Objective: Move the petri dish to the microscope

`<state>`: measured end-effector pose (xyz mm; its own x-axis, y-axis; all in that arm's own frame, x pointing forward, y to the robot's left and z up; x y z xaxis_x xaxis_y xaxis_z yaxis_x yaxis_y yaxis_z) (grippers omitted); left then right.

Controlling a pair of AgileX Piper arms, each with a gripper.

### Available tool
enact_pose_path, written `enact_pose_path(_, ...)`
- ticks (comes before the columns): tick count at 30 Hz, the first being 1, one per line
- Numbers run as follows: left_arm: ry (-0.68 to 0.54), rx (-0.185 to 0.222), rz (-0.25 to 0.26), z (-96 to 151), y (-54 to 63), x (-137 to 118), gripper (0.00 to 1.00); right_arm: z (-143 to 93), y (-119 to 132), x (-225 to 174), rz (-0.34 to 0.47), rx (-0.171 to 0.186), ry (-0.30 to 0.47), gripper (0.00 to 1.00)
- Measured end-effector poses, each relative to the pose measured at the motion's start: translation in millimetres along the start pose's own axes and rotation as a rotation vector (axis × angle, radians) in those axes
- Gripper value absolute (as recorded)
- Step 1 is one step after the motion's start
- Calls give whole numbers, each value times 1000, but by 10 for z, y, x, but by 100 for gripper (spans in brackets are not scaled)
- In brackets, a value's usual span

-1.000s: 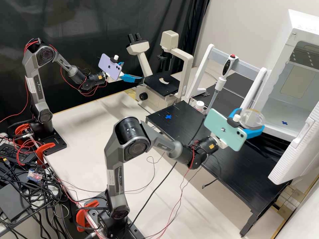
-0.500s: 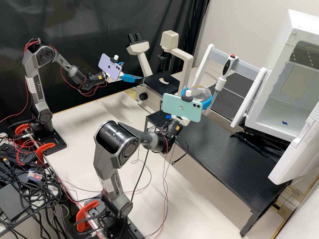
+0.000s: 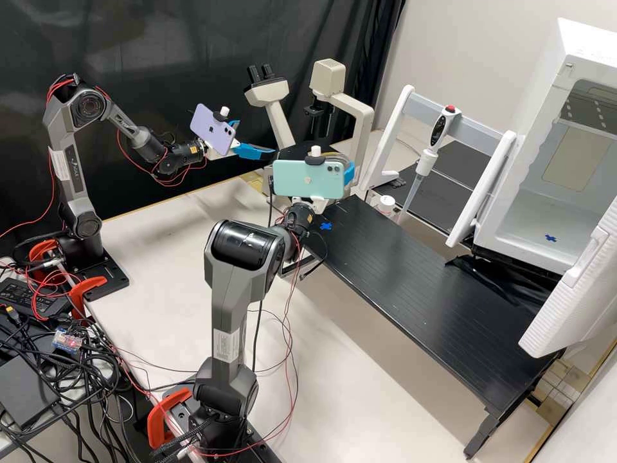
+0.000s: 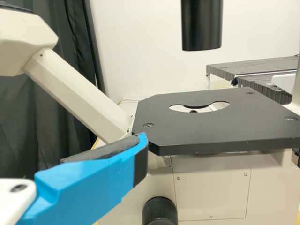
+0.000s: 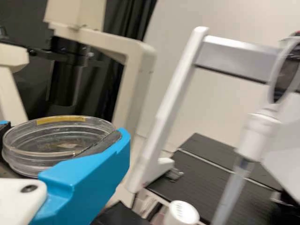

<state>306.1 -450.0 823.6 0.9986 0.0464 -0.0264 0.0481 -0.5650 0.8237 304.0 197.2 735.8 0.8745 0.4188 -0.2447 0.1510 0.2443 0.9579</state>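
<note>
- Left gripper (image 3: 257, 137): in the high view, just left of the microscope (image 3: 362, 132), its fingers spread, near the stage.
- Right gripper (image 3: 335, 157): on the near side of the microscope, its fingers pinching the petri dish (image 5: 58, 145) at its sides.
- The petri dish is in the air near the microscope, roughly level.
- Black platform (image 3: 418, 276): runs rightward and nearer from beside the microscope.
- Pipette (image 3: 430, 151): right of the microscope, a little tilted, against a white frame (image 3: 390, 135).
- White cabinet (image 3: 504, 215): well right of the microscope, open.
</note>
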Motion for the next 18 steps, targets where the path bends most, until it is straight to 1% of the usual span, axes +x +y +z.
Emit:
enact_pose_path(2, 0, 0, 0, 0, 0, 0, 100, -52, -68, 91, -19, -6, 1, 0)
enact_pose_path(5, 0, 0, 0, 0, 0, 0, 100, -105, -151, 201, -46, -7, -5, 0)
enact_pose_path(10, 0, 0, 0, 0, 0, 0, 100, -191, -284, 386, -86, 6, -32, 0)
enact_pose_path(13, 0, 0, 0, 0, 0, 0, 100, -264, -353, 493, -96, 6, -44, 0)
enact_pose_path(16, 0, 0, 0, 0, 0, 0, 100, -325, -409, 587, -110, -13, -43, 0)
enact_pose_path(17, 0, 0, 0, 0, 0, 0, 100, -348, -450, 633, -123, -29, -41, 0)
enact_pose_path(18, 0, 0, 0, 0, 0, 0, 100, -362, -465, 653, -127, -32, -41, 0)
